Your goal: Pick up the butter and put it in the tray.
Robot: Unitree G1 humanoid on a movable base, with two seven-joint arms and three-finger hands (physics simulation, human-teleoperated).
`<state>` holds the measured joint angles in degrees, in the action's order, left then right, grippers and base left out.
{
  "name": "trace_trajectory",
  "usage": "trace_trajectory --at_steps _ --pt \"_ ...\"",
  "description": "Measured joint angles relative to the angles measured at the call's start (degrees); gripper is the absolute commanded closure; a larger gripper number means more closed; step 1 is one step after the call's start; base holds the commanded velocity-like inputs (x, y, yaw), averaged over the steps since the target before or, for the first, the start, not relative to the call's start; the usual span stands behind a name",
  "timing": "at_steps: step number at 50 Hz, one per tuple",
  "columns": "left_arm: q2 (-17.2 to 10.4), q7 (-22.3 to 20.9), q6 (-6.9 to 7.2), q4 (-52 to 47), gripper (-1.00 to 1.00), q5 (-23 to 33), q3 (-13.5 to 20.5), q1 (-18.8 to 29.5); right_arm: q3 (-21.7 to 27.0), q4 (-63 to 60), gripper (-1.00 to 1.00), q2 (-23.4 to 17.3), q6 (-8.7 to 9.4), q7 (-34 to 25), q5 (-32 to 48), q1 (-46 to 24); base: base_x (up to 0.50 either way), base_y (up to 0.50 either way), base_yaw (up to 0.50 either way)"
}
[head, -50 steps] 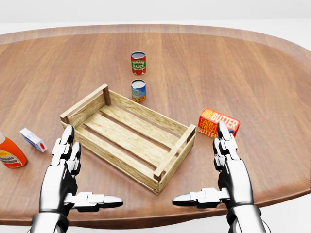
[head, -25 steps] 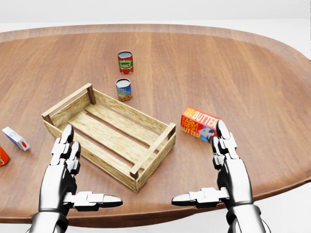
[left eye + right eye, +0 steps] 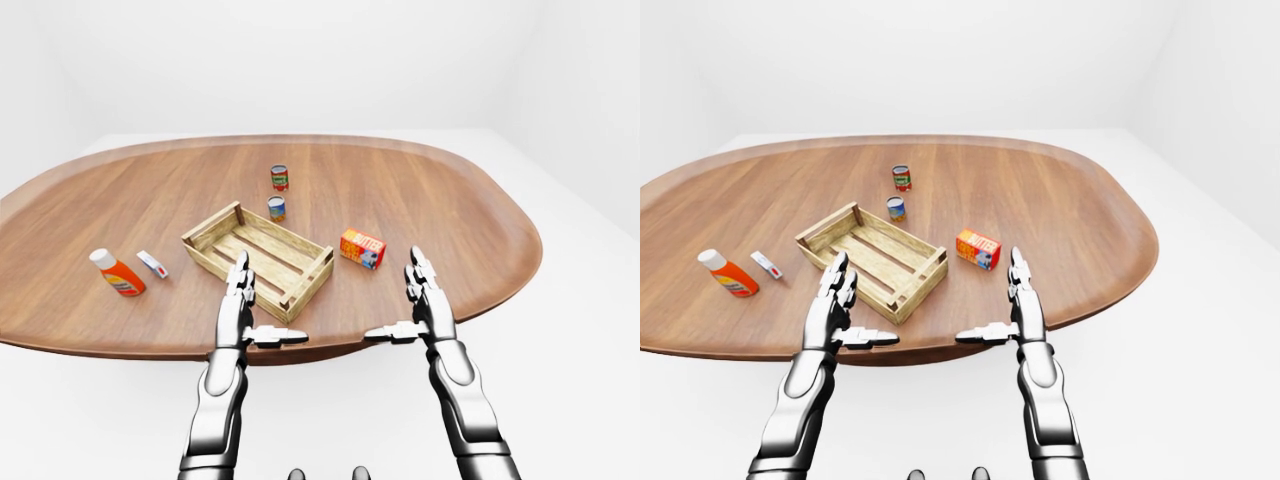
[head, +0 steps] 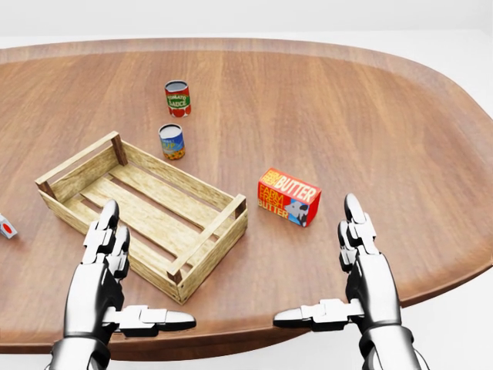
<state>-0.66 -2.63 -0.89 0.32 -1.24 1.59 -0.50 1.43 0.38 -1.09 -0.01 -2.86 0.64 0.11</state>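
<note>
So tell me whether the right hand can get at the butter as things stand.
Probably yes. The right hand is open, and the butter lies just up and left of its fingertips in the head view, on bare table with nothing between; the tray sits off to the left.

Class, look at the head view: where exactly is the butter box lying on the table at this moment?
The butter box lies on the wooden table, right of centre in the head view, just right of the wooden tray and apart from it, above the open right hand.
</note>
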Motion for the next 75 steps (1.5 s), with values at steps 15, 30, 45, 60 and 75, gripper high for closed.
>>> trace_trajectory --at_steps 15,30,45,60,75 --pt "-0.12 0.03 0.05 -0.04 -1.0 0.0 0.02 -0.01 -0.04 0.14 -1.0 0.06 0.74 0.08 -0.01 -0.03 0.5 0.0 0.0" --pt "-0.16 0.06 0.05 -0.02 -1.0 -0.04 0.08 0.07 -0.03 0.36 -1.0 0.05 0.6 0.06 0.11 -0.13 0.5 0.0 0.0" --pt "-0.17 0.08 0.12 -0.24 -1.0 -0.11 0.11 0.21 -0.13 0.58 -1.0 0.1 -0.32 0.08 0.5 -0.31 0.1 0.0 0.0" --pt "-0.15 0.1 0.3 -0.6 -1.0 -0.14 0.09 -0.12 0.18 0.06 -1.0 0.21 -0.54 -0.49 -1.04 0.1 0.0 0.0 0.0" --pt "-0.14 0.06 0.33 -0.67 -1.0 -0.25 0.12 -0.16 0.19 -1.12 -1.0 0.14 -1.0 -0.65 -1.57 0.77 0.0 0.0 0.21"
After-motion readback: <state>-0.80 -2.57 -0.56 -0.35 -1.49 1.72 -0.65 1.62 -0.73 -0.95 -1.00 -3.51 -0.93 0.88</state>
